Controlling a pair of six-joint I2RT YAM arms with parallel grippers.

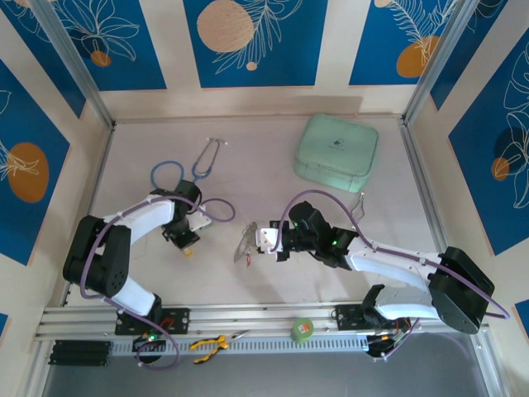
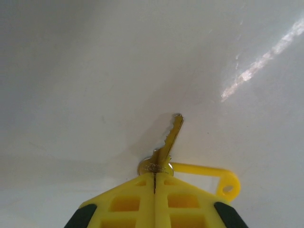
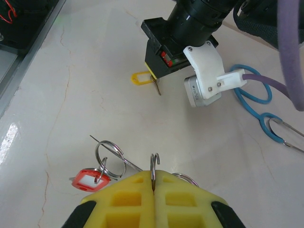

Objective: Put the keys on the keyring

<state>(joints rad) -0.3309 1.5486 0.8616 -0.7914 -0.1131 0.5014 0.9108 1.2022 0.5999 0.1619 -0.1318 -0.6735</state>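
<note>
Brass key (image 2: 170, 137) sits low in the centre of the left wrist view, pinched by its head between the yellow fingers of the left gripper (image 2: 155, 181). The jaws are pressed together on it with no gap showing. Its toothed blade points up and away over the pale table (image 2: 95, 71), and a yellow tag (image 2: 209, 171) trails off to the right. At the bottom centre of the right wrist view the right gripper (image 3: 153, 179) is likewise closed, clamped on a wire loop of the keyring (image 3: 152, 164). A red tag (image 3: 89, 178) hangs on a neighbouring ring at lower left. From above, the two grippers are well apart, the left one left of centre and the right one near the middle. The step in hand looks like carrying the key across to the ring. To do it well, the right arm should hold the loop steady and upright while the left brings the key's head, not its blade, to the wire's free end (where that end lies I cannot tell). The fingers cover the key's hole, so a regrip nearer the blade may be needed first. The blue stethoscope (image 3: 256, 102) beyond the left gripper is best kept clear of.
</note>
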